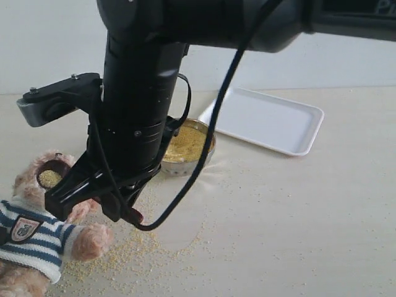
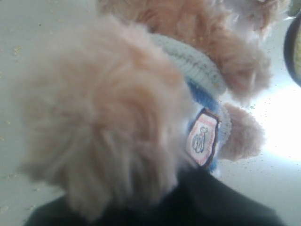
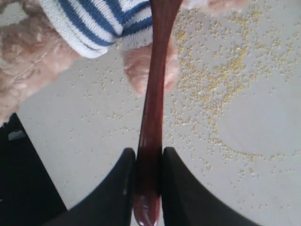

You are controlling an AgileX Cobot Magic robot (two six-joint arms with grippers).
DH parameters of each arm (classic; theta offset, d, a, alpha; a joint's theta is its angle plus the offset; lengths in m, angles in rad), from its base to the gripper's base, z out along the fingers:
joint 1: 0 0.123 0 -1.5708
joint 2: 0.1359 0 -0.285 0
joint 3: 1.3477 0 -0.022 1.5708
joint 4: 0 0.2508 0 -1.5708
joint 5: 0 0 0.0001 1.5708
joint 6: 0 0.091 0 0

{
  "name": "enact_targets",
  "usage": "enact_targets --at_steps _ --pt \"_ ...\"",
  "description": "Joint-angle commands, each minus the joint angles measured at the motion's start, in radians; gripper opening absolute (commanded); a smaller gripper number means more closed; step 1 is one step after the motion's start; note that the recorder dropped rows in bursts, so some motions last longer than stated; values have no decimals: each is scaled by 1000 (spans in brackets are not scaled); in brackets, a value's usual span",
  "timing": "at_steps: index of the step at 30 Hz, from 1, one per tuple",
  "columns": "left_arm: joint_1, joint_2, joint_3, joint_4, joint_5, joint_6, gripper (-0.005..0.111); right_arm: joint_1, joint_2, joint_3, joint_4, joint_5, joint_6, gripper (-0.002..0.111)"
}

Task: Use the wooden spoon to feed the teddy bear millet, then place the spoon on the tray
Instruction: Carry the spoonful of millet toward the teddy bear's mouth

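Right hand [image 3: 148,164] holds wooden spoon [image 3: 153,99] with millet [image 1: 50,179] at the teddy bear [image 1: 30,240]

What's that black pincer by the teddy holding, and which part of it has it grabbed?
The right pincer holds the wooden spoon, clamped near the end of its slim handle.

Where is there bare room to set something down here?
The tray is empty; the table nearer the camera, right of the steel bowl, is open. Crowded around the teddy bear: the right gripper with the wooden spoon, plus scattered millet.
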Motion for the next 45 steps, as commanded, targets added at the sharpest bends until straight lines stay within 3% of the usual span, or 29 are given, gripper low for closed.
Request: enact_targets --at_steps 1,12,18,25,33,45 --pt "3 -3 4 -14 7 5 5 11 42 -49 -72 8 -7 3" --pt "3 -3 4 -14 7 5 5 95 110 -66 -337 -3 -7 3" --pt "3 -3 4 -14 7 5 5 187 111 -66 -627 -8 49 3" --pt "3 -3 4 -14 7 5 5 254 131 -66 -728 -18 61 3" --pt "3 -3 4 -14 7 5 5 325 161 -66 -968 8 160 3" --pt "3 -3 4 -14 7 5 5 342 161 -66 -983 8 229 3"
